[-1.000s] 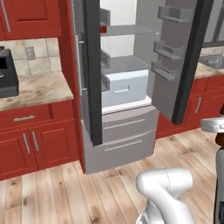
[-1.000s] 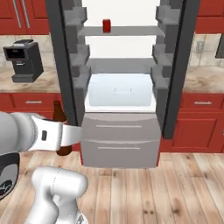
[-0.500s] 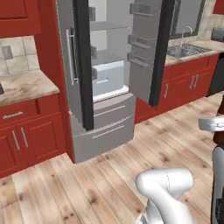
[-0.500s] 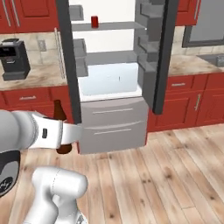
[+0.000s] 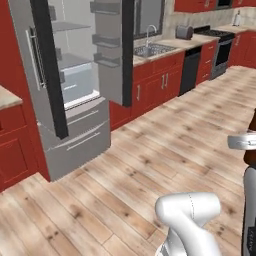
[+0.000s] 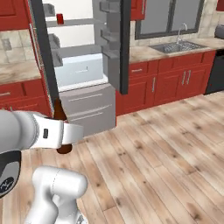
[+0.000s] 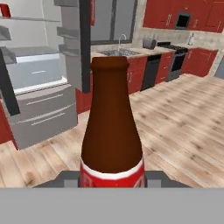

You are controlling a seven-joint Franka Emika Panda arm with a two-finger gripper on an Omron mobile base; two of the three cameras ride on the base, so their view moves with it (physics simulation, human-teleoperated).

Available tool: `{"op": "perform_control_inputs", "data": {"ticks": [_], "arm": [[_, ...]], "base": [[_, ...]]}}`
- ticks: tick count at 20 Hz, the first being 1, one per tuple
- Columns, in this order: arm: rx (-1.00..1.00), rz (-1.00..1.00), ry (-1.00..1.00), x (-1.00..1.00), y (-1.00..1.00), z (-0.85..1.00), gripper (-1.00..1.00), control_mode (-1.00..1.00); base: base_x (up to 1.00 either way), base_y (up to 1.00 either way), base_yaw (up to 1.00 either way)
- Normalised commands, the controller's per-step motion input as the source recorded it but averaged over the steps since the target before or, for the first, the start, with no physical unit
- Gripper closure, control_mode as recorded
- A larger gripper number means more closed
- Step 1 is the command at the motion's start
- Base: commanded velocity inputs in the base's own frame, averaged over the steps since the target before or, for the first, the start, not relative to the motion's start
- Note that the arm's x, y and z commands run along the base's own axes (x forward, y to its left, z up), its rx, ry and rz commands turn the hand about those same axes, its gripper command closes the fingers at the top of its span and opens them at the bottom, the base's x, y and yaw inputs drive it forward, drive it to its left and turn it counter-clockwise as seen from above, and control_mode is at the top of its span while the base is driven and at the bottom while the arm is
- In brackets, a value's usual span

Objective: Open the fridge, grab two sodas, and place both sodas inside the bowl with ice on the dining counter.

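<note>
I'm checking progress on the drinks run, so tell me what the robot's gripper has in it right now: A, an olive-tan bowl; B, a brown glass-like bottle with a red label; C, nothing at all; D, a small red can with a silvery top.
B: in the hand view a brown bottle with a red label stands upright right in front of the camera, held at its base by the gripper, while a small red can sits on the open fridge's upper shelf.

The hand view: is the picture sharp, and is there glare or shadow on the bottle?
Hand view: the brown bottle is sharp and evenly lit, with soft shading at its sides and no glare. Right base view: the fridge interior looks bright white, and the arm is slightly soft. Left base view: the wooden floor shows no distinct cast shadows.
</note>
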Motion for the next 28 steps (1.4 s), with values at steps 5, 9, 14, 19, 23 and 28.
{"op": "perform_control_inputs", "data": {"ticks": [5,9,14,19,23,28], "arm": [[0.0,0.0,0.0,0.0,0.0,0.0,1.0,1.0],[0.0,0.0,0.0,0.0,0.0,0.0,1.0,1.0],[0.0,0.0,0.0,0.0,0.0,0.0,1.0,1.0],[0.0,0.0,0.0,0.0,0.0,0.0,1.0,1.0],[0.0,0.0,0.0,0.0,0.0,0.0,1.0,1.0],[0.0,0.0,0.0,0.0,0.0,0.0,1.0,1.0]], "base": [[-0.88,0.0,-0.47],[-0.74,-0.04,-0.48],[-0.33,-0.52,-0.38],[0.01,-0.94,-0.17],[0.25,-1.0,-0.09],[0.45,-1.0,-0.02]]}}
